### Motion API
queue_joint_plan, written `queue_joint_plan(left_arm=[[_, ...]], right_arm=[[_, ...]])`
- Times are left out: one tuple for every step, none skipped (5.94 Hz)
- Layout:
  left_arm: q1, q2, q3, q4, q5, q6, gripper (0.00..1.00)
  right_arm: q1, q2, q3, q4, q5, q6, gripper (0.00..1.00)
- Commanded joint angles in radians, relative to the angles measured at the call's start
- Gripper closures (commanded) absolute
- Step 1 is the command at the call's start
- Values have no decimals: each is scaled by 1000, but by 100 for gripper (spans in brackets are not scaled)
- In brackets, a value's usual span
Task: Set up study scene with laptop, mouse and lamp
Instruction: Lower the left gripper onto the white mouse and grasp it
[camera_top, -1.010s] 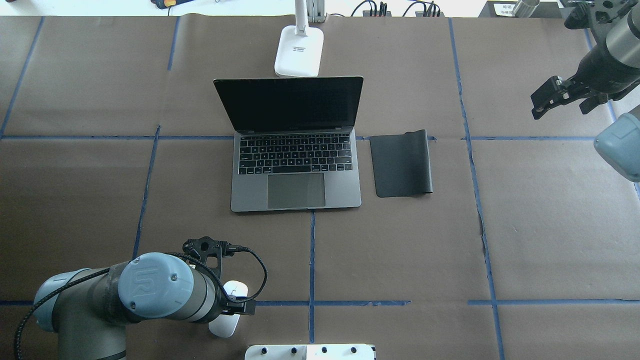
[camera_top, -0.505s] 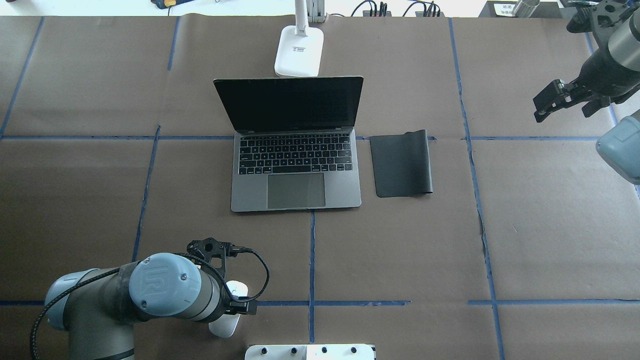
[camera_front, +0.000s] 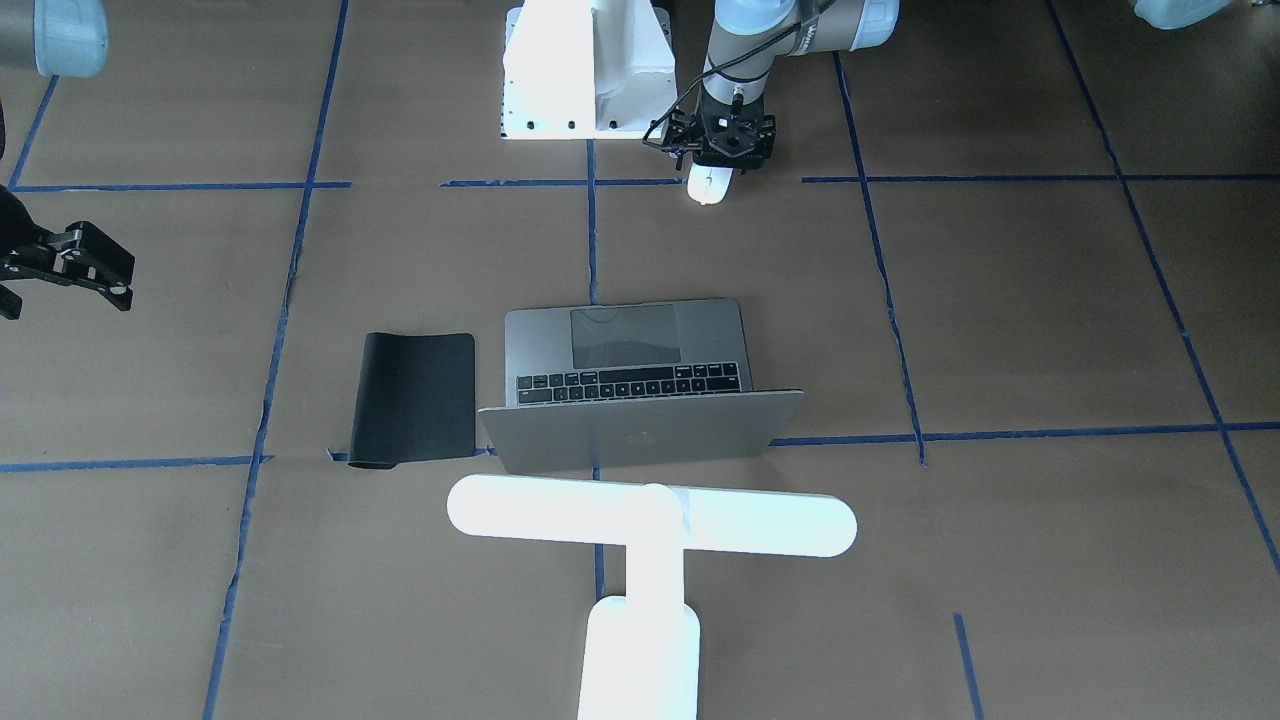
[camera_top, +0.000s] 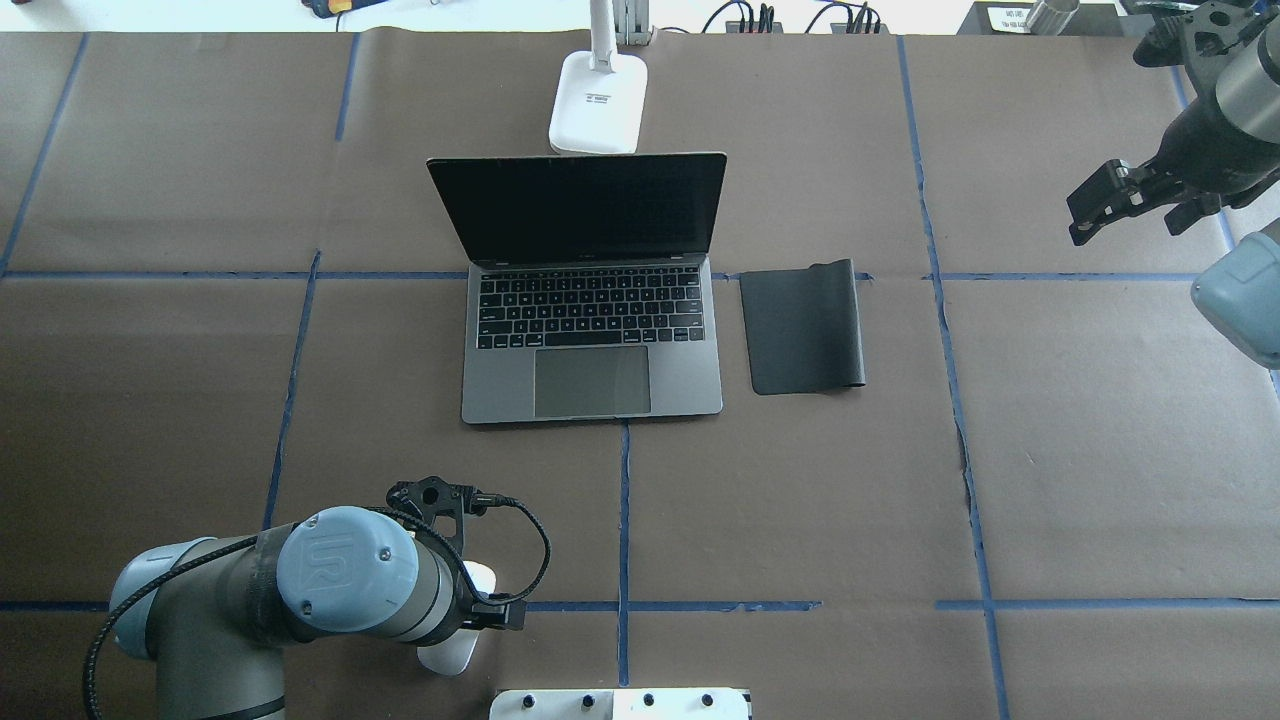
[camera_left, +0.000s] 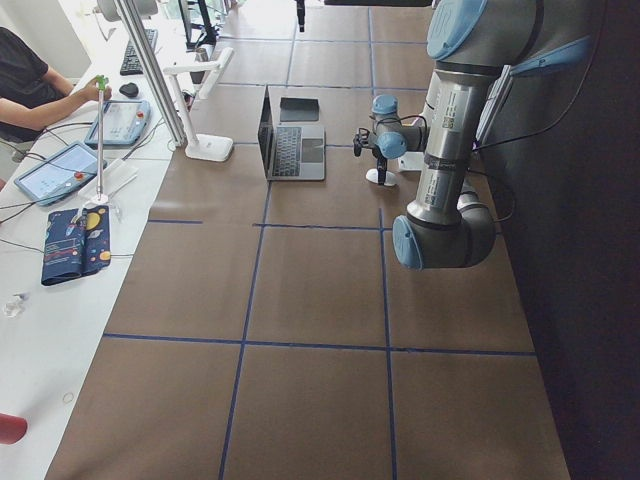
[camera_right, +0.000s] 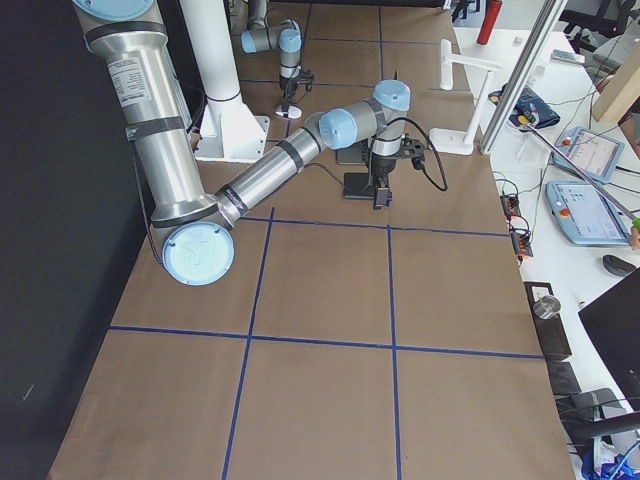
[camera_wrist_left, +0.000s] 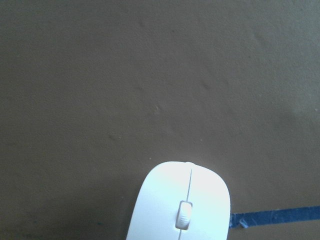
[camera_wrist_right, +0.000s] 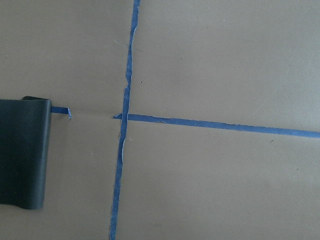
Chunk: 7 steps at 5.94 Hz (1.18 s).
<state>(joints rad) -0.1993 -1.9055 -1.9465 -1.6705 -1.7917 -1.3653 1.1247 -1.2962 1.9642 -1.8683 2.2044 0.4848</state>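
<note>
The grey laptop stands open at the table's middle; its lid shows in the front-facing view. The white lamp's base stands just behind it, its bar over the lid's far side. The white mouse lies on the table near the robot's base, half hidden under the left wrist in the overhead view. It fills the bottom of the left wrist view. My left gripper hangs over the mouse's rear and looks open. My right gripper is open and empty, raised at the far right.
A flat black mat lies right of the laptop, its corner in the right wrist view. A white bolted pedestal stands by the mouse. Blue tape lines cross the brown table cover. A desk with tablets runs along the table's far side.
My left arm has shifted a little to the right over the mouse, which has stayed in place. My right gripper has barely moved.
</note>
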Motion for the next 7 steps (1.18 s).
queue_joint_plan(left_arm=[[1, -7, 11, 0, 0, -2, 0], [6, -7, 12, 0, 2, -2, 0], [8, -7, 12, 0, 12, -5, 10], [6, -7, 12, 0, 14, -5, 32], [5, -7, 8, 0, 15, -5, 50], [1, -6, 8, 2, 18, -5, 65], [-11, -6, -21, 8, 20, -5, 78]], right_arm=[[1, 0, -2, 0, 0, 0, 0], [1, 0, -2, 0, 0, 0, 0], [3, 0, -2, 0, 0, 2, 0], [4, 2, -2, 0, 0, 2, 0], [6, 2, -2, -2, 0, 0, 0], [9, 2, -2, -2, 0, 2, 0], [10, 3, -2, -2, 0, 0, 0]])
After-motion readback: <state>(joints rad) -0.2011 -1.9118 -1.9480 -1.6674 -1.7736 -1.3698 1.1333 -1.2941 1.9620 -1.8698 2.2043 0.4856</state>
